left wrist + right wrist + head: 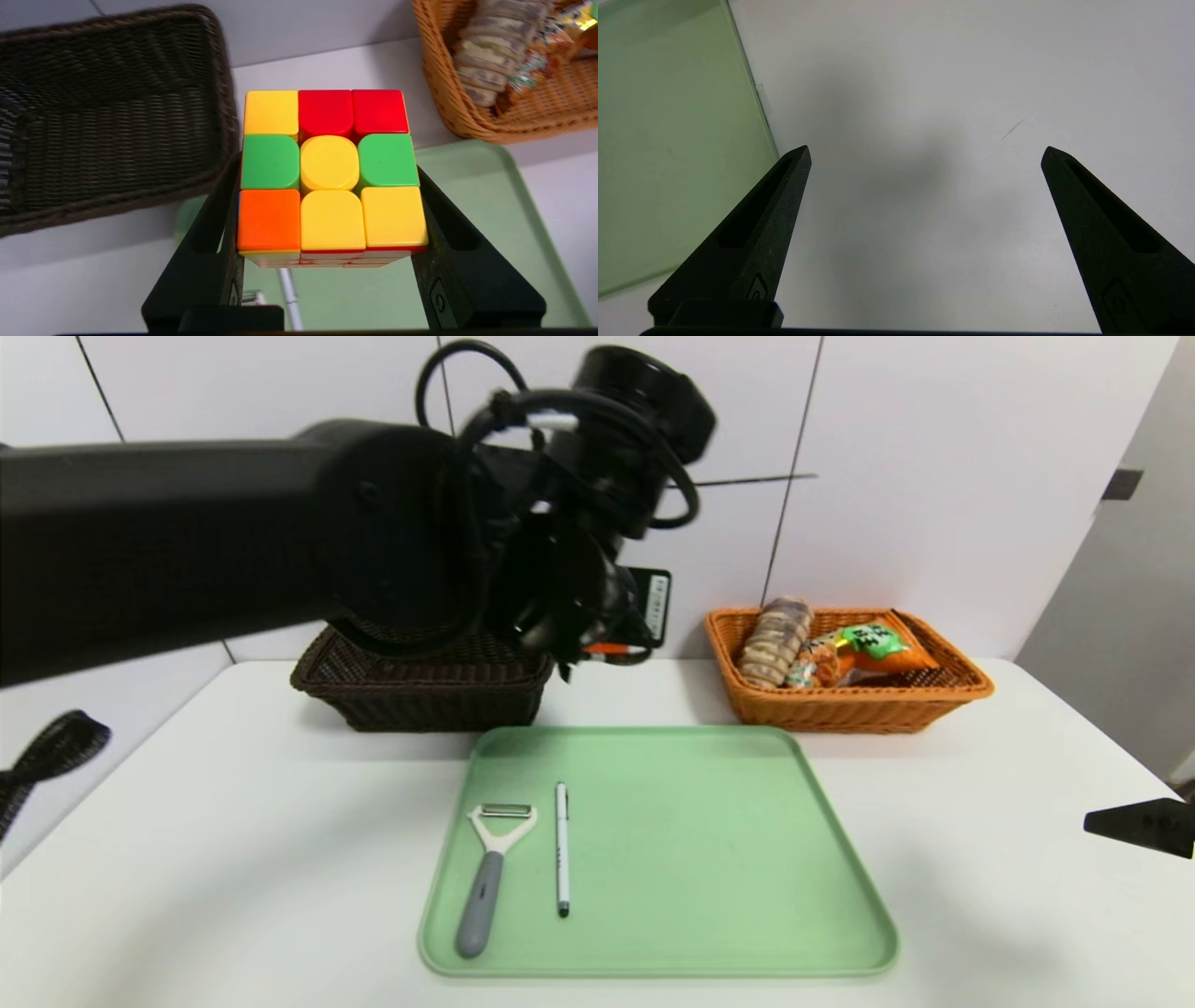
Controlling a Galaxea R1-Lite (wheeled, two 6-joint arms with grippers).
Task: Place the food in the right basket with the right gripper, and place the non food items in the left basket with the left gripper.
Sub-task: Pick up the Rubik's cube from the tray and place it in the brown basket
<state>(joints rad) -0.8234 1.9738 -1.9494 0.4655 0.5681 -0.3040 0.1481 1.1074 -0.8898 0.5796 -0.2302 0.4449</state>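
My left gripper (327, 170) is shut on the multicoloured puzzle cube (329, 172) and holds it in the air over the far end of the green tray (700, 849), beside the dark brown left basket (107, 116). In the head view the left arm (280, 532) hides the back of that basket (420, 700). The white peeler (490, 877) and the white pen (562, 859) lie side by side on the tray's left part. The bread loaf (775, 639) and the orange snack bag (868, 653) lie in the orange-tan right basket (840, 709). My right gripper (926, 150) stands open over bare table, right of the tray.
Both baskets stand against the white tiled wall at the back of the white table (980, 859). A black strap (47, 756) shows at the left edge of the head view. The right gripper's tip (1139, 826) shows at the right edge of the head view.
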